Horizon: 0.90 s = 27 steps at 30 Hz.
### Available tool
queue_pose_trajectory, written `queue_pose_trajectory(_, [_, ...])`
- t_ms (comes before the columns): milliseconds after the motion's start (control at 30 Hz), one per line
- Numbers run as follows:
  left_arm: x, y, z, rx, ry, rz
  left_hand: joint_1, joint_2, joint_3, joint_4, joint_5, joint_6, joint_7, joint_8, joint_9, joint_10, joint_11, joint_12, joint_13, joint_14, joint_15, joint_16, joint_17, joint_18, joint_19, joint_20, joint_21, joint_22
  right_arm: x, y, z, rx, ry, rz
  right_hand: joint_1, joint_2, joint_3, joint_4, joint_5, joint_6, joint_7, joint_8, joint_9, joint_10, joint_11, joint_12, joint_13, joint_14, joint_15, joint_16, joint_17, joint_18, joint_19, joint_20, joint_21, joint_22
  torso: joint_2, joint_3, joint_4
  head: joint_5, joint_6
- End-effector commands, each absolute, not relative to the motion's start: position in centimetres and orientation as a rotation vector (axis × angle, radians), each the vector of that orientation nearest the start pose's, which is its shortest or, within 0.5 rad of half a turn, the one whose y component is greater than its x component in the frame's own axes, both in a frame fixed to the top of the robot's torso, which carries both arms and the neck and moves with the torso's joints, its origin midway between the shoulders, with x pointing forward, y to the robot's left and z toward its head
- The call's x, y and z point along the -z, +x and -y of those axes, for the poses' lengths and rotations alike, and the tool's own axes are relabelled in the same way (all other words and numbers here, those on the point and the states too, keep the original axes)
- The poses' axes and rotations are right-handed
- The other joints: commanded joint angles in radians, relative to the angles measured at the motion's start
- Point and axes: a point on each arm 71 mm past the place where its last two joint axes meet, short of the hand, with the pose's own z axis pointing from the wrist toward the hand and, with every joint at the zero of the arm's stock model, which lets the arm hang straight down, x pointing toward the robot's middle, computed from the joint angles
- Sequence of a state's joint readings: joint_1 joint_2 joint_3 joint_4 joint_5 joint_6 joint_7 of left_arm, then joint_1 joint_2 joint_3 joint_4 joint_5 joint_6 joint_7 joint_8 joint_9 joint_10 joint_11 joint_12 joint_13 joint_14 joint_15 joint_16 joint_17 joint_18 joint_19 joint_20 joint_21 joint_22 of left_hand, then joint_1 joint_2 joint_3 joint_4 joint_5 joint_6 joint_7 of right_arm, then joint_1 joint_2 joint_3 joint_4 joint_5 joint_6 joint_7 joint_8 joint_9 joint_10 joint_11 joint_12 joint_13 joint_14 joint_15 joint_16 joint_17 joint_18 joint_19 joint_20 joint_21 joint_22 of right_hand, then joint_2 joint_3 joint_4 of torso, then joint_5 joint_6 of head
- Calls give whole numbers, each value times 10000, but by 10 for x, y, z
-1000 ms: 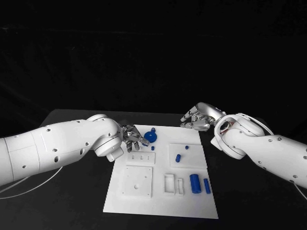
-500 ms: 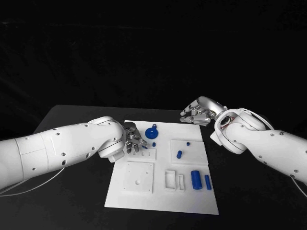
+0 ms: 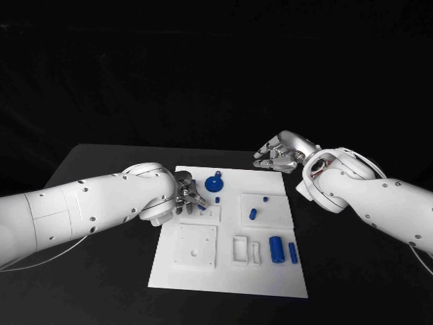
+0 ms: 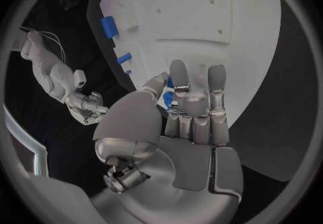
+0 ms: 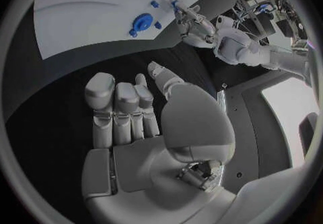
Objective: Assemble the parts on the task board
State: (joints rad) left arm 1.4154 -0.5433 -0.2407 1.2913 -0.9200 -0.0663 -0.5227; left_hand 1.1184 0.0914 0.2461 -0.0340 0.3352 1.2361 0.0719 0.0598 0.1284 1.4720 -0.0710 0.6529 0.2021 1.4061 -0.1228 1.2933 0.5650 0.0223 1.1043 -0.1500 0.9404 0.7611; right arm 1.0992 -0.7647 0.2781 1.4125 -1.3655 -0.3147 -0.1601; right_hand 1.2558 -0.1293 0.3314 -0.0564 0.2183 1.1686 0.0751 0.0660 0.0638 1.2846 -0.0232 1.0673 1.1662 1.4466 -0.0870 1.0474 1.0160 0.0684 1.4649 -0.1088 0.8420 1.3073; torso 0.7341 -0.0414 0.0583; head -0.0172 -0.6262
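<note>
- Your left hand [image 3: 185,196] sits at the left edge of the task board [image 3: 226,284], fingers [image 4: 217,81] curled in over the small slotted block near the board's far-left corner; the wrist view shows a bit of blue behind the fingers, but I can't tell if anything is actually held.
- Blue round gear-like part [image 3: 214,183] lies just beside those fingers, near the board's far edge. Risk: a sideways nudge from a knuckle could slide it, since the board looks smooth and hard.
- Board is a flat white plate, matte, with raised square blocks and rectangular slots; it rests on the black tabletop [image 3: 99,271].
- Small blue pegs [image 3: 254,214] sit on the flat block at the board's right edge; two blue cylinders [image 3: 276,248] lie side by side toward the near right. Round shapes, likely to roll if bumped.
- Your right hand [image 3: 278,154] hovers off the board's far-right corner above the tabletop, fingers [image 5: 124,111] together and bent in, holding nothing.
- Risk: both arms close in at once; elbows could sweep the cylinders.
</note>
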Motion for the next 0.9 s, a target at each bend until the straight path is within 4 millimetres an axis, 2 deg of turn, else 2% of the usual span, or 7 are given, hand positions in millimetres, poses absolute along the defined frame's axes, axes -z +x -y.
queue_pose_trajectory(33, [193,530,-140,3624,-1686,-22057,7,97,51,6,36,2207,-996,77,-9,429,-133,57,-5,99,-163,34,19,96,81,11,-117,157,128,528,211,-7095,1643,-15201,-16,-92,-27,46,81,4,-25,-41,-14,-64,4,-46,-17,-51,3,-39,-9,129,336,37,-52,1000,-10,-9,11,-2,-45])
queue_pose_trajectory(333, [194,528,-141,3430,-1339,-22316,-57,168,-5,112,-46,2259,-1008,84,19,450,-147,113,25,120,-143,140,138,102,285,59,-773,1097,128,527,212,-7084,1628,-15237,-16,-92,-27,46,81,4,-25,-41,-14,-64,4,-46,-17,-51,3,-39,-9,129,336,37,-52,1000,-23,-7,12,2,-106])
queue_pose_trajectory(600, [195,526,-140,3382,-1180,-22410,-57,168,-5,112,-46,2259,-1008,84,19,450,-147,113,25,120,-143,140,138,102,285,59,-773,1097,128,527,212,-7075,1614,-15280,-14,-90,-27,39,103,18,-29,-41,-14,-63,1,-41,-19,-49,2,-39,-8,129,342,36,-46,1005,-24,-16,20,3,-135])
queue_pose_trajectory(633, [195,525,-140,3375,-1157,-22408,-55,169,-15,112,-73,2245,-1005,85,20,450,-141,117,32,112,-140,129,103,80,554,62,-1540,2080,128,527,212,-7074,1613,-15285,-14,-90,-27,39,103,18,-29,-41,-14,-63,1,-41,-19,-49,2,-39,-8,129,342,36,-46,1005,-23,-12,17,7,-134])
queue_pose_trajectory(667, [195,525,-140,3367,-1135,-22398,-55,170,-17,112,-81,2241,-1004,86,20,450,-139,118,34,109,-139,126,93,73,636,63,-1772,2378,129,527,212,-7072,1612,-15289,-14,-90,-27,39,103,18,-29,-41,-14,-63,1,-41,-19,-49,2,-39,-8,129,342,36,-46,1005,-19,-11,16,6,-132])
queue_pose_trajectory(733, [195,525,-140,3347,-1100,-22377,-55,170,-17,112,-81,2241,-1004,86,20,450,-139,118,34,109,-139,126,93,73,636,63,-1772,2378,129,527,212,-7068,1613,-15295,-14,-90,-27,39,103,18,-29,-41,-14,-63,1,-41,-19,-49,2,-39,-8,129,342,36,-46,1005,-19,-7,15,7,-127])
queue_pose_trajectory(900, [195,525,-141,3283,-1032,-22291,-41,165,-28,141,-99,2226,-992,80,14,452,-137,83,21,114,-141,108,37,59,844,52,-2363,3061,129,528,212,-7062,1614,-15302,-14,-90,-27,39,103,18,-29,-41,-14,-63,1,-41,-19,-49,2,-39,-8,129,342,36,-46,1005,-25,-6,13,11,-133])
